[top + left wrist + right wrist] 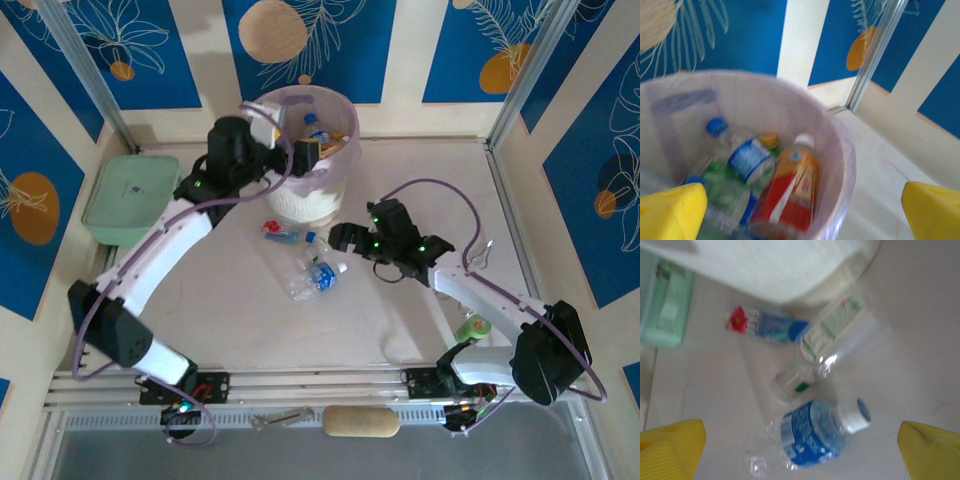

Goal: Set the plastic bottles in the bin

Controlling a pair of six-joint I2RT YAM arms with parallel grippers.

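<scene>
Top middle, over the bin [300,200]: left jaws wide apart, holding nothing. Just below them, inside: red bottle [790,195] among others. Middle right: right jaws wide apart, empty, above a blue bottle [815,437] lying on the tabletop [250,330]. Beside it, near the bin: other bottles [840,332].

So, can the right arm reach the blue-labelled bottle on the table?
Probably yes: the right gripper is open and aimed at the blue-labelled bottle, which lies uncovered on its side; a clear bottle lies close beside it.
</scene>
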